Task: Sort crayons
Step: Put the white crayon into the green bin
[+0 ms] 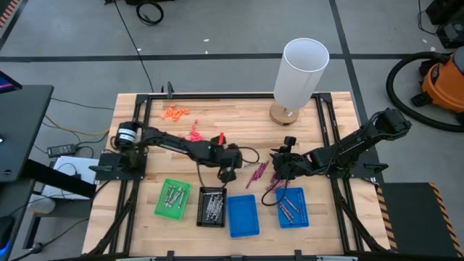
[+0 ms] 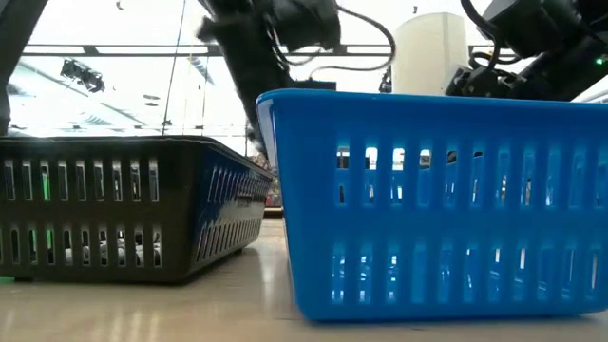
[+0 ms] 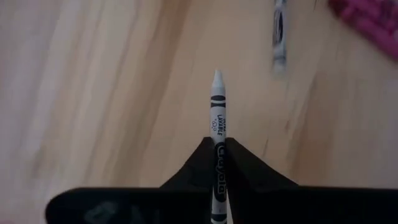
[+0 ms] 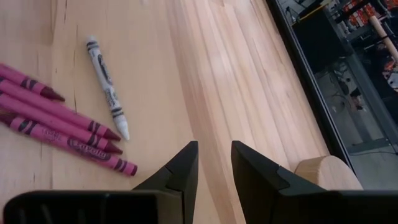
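Along the near edge of the pale wooden plank worktop [image 1: 138, 123], four small rectangular slotted plastic trays are set in a row. At the far left, the green tray [image 1: 172, 199] is seen to hold several silvery-grey crayons. Next to it, the black tray [image 1: 212, 206] also carries silvery sticks. The plain blue tray [image 1: 243, 215] shows nothing inside from above, while the second blue tray [image 1: 292, 207] at the right holds a few maroon-magenta crayons.

Behind the black tray, the left gripper [image 3: 217, 155] is pinched on a silvery-grey crayon [image 3: 217, 118], a thin paper-wrapped stick with a pointed tip projecting past the fingers. Just to its right, loose magenta crayons [image 4: 56, 121] are laid side by side on the worktop, with one grey crayon [image 4: 107, 84] beside them. The right gripper [image 4: 214, 163] is held near them, its fingers slightly parted and holding nothing.

At the back edge, a tall white cylinder [image 1: 301, 72] stands on a round wooden base.
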You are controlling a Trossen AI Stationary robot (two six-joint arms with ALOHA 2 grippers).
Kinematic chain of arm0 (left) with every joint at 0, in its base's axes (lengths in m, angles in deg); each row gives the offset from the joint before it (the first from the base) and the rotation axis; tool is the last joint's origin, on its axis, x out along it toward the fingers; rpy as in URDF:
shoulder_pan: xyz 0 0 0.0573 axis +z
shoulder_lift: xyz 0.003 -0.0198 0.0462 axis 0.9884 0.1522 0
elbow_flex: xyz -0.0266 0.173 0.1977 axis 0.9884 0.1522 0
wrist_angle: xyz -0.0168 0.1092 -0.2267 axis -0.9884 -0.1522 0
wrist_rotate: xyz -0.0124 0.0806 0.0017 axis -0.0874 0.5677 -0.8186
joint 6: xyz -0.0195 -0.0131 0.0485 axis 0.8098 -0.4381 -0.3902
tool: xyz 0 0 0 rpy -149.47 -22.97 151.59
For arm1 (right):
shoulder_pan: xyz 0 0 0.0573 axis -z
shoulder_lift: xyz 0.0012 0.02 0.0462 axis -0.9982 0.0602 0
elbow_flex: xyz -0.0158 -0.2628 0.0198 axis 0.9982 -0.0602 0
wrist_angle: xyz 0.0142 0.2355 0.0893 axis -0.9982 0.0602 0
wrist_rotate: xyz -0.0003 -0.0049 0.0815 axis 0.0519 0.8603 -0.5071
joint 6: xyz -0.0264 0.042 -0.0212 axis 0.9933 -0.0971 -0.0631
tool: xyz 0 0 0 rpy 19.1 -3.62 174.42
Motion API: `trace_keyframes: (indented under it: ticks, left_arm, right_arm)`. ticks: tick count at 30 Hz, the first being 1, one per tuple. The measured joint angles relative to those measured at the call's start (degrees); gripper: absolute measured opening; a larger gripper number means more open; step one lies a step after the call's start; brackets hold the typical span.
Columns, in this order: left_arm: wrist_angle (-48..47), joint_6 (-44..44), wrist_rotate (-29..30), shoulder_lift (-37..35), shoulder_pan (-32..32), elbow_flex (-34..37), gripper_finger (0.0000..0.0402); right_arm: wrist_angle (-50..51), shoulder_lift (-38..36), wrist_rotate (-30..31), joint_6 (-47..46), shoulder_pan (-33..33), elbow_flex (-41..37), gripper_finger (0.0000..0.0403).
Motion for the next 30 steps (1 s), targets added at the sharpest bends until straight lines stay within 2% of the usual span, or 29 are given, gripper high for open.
trace_keyframes:
  ticks: [6, 11, 14, 19, 23, 30]
  left_arm:
    - [-17.9, 9.1, 1.8, -7.7, -4.8, -0.1, 0.0023]
    - [-29.7, 21.1, -2.1, -13.9, -10.9, -0.2, 0.0023]
    - [-34.3, 27.5, -2.3, -16.6, -14.7, -0.2, 0.0023]
    - [-35.7, 37.3, -1.7, -19.3, -21.8, 1.7, 0.0023]
    - [-33.2, 45.6, 1.6, -20.8, -27.1, 7.0, 0.0023]
    - [-28.9, 59.7, 1.6, -24.2, -33.3, 14.6, 0.0023]
  right_arm:
    - [-0.8, 0.0, 1.2, 0.3, -1.2, 0.0, 0.0105]
    - [-2.1, 0.0, 7.2, 2.3, -3.5, 0.0, 0.0105]
    - [-3.6, 0.0, 7.8, 5.3, -3.6, 0.0, 0.0105]
    - [-12.8, 0.0, 6.2, 12.6, -0.9, -1.9, 0.0105]
    - [-21.6, 0.0, 2.6, 18.3, 1.8, -4.5, 0.0105]
    - [-33.3, 0.0, -0.3, 25.8, 5.7, -6.8, 0.0105]
